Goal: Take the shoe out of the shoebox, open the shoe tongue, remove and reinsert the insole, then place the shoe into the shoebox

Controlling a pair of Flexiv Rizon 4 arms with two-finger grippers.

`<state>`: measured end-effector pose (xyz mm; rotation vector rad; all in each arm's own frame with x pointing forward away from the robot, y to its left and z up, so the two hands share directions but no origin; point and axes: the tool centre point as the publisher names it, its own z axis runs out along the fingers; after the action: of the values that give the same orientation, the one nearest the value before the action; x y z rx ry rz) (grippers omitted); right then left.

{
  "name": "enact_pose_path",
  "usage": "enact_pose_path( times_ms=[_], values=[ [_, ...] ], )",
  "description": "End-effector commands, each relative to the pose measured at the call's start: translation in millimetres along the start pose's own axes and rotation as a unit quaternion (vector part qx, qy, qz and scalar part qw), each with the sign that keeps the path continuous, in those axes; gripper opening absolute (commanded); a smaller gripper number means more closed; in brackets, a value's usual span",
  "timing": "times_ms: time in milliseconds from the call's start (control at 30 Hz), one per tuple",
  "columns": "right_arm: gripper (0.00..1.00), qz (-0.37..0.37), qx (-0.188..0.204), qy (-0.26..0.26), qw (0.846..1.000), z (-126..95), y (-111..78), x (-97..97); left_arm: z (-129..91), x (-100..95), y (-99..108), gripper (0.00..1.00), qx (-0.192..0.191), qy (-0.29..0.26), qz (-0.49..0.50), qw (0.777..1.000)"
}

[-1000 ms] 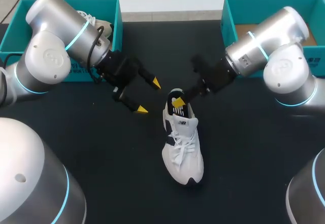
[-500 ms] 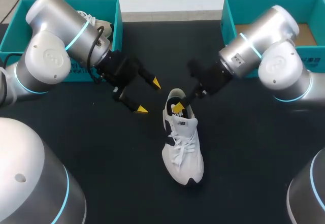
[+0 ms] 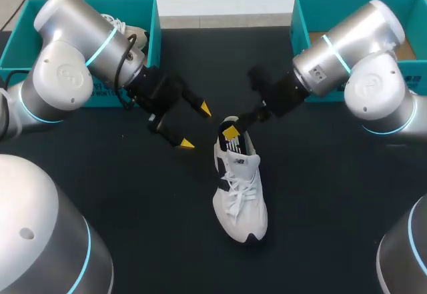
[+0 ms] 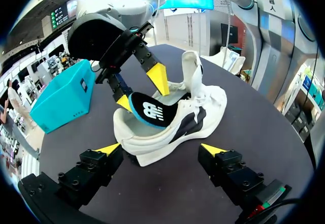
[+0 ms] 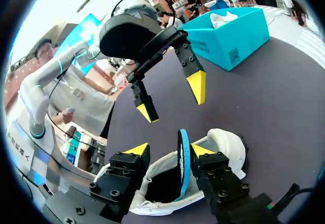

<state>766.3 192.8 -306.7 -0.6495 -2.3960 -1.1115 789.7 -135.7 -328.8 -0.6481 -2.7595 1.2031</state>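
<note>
The white shoe (image 3: pixel 240 191) stands on its sole in the middle of the black table (image 3: pixel 333 207). Its toe points to the near edge and its heel to the far side, outside both boxes. Its tongue (image 4: pixel 192 71) is pulled up and forward over the white laces (image 3: pixel 235 201).

My right gripper (image 5: pixel 168 150) is down at the heel opening with its fingers spread. The blue-edged insole (image 5: pixel 182 165) stands on edge between them. It sits close against one finger, and there is a clear gap to the other, so I am not clamping it. From my left wrist view, the heel end of the insole is lifted out of the shoe while its front end is down inside.

My left gripper (image 3: pixel 195 127) hovers above the table just left of the heel, touching nothing, with its fingers spread wide.

The left box (image 3: pixel 80 6) is at the far left corner with another white shoe (image 3: pixel 131 33) in it. The right box (image 3: pixel 347 4) is at the far right, behind my right arm.
</note>
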Motion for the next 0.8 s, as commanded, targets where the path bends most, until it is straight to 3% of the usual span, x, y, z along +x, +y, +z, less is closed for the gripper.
enact_pose_path(
  times_ms=[33,233,433,733,800],
  values=[
    [0.62,-0.011,-0.015,-0.007,1.000,-7.8,6.0,10.9,-0.2,1.0,-0.3,1.00,-0.001,0.000,0.000,1.000],
    [0.80,-0.035,-0.050,-0.012,0.998,-15.2,29.2,0.6,-0.2,1.0,-0.3,1.00,-0.001,0.000,0.000,1.000],
    [0.88,-0.049,-0.053,-0.048,0.996,-40.5,37.7,-14.3,-0.2,1.0,-0.3,1.00,-0.001,0.000,0.000,1.000],
    [0.82,-0.033,-0.047,-0.147,0.988,-77.7,27.3,-20.2,-0.2,1.0,-0.3,1.00,-0.001,0.000,0.000,1.000],
    [0.70,-0.026,-0.040,-0.167,0.985,-82.8,25.2,-18.9,-0.2,1.0,-0.3,1.00,-0.001,0.000,0.000,1.000]
  ],
)
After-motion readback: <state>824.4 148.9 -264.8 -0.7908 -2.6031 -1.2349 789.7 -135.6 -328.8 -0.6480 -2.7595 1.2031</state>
